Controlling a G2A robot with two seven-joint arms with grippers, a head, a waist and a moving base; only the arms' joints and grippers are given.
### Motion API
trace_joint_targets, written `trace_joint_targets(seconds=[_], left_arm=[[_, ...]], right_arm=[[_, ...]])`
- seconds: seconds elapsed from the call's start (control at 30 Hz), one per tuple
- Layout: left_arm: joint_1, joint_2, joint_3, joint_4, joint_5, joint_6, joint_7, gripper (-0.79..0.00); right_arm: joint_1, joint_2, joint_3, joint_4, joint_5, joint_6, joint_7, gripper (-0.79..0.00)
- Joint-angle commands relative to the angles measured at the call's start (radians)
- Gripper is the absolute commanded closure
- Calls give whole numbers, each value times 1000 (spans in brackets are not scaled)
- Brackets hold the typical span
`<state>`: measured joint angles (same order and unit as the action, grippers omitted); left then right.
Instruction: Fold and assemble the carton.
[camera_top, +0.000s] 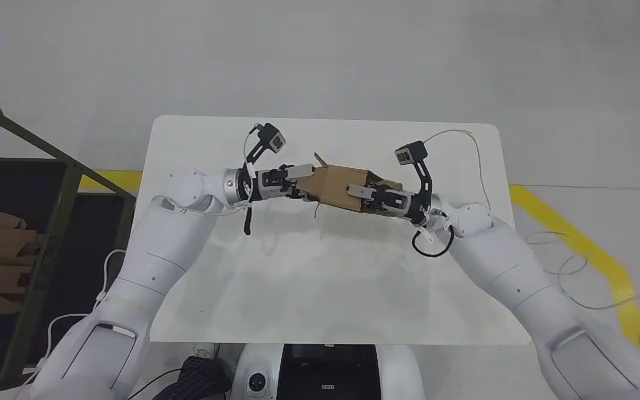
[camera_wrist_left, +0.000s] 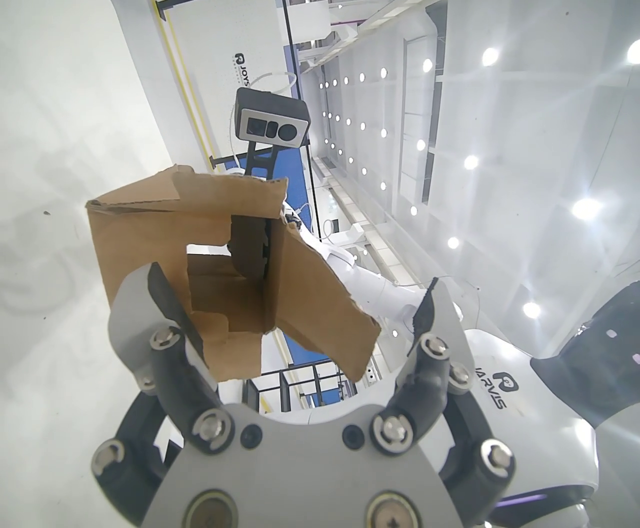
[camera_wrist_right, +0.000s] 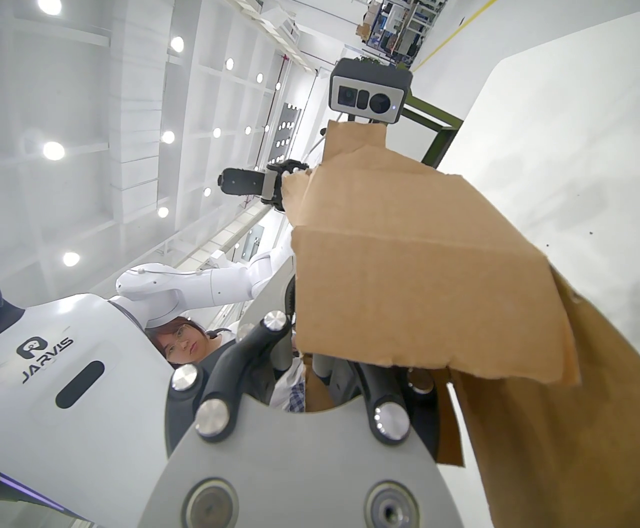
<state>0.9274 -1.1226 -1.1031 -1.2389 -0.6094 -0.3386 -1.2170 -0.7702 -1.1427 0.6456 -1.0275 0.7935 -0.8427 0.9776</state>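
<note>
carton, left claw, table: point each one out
carton (camera_top: 340, 187), top view, its brown upper panel
left claw (camera_wrist_left: 295, 280), left wrist view, midway between its fingertips
table (camera_top: 330, 290), top view, bare white surface

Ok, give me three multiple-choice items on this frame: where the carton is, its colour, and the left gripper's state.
1. Where is the carton?
A) between the left gripper and the right gripper
B) on the floor
C) alone at the table's near edge

2. What colour is it?
A) white
B) blue
C) brown

3. The left gripper is:
A) shut on a flap
B) open
C) shut on nothing

Answers: 1 A, the top view shows a gripper at each end of it, over the table. 2 C, it is plain brown cardboard. 3 B, its fingers stand wide apart around the carton's loose flaps.
</note>
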Motion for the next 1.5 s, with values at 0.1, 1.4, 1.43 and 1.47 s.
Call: trace_joint_targets(seconds=[0.1,1.4,1.43,1.47], left_arm=[[-3,-2,5,-2,5,2,1,-785],[57,1,-16,-76,-17,19,-21,-785],[55,0,-16,-78,-17,17,-22,-785],[54,0,-18,-78,-19,16,-22,-785]], right_arm=[[0,-1,-5,2,8,1,1,0],[-9,-14,80,125,93,-17,-17,0],[-9,-17,79,129,88,-16,-17,0],[-8,-19,78,133,82,-17,-17,0]])
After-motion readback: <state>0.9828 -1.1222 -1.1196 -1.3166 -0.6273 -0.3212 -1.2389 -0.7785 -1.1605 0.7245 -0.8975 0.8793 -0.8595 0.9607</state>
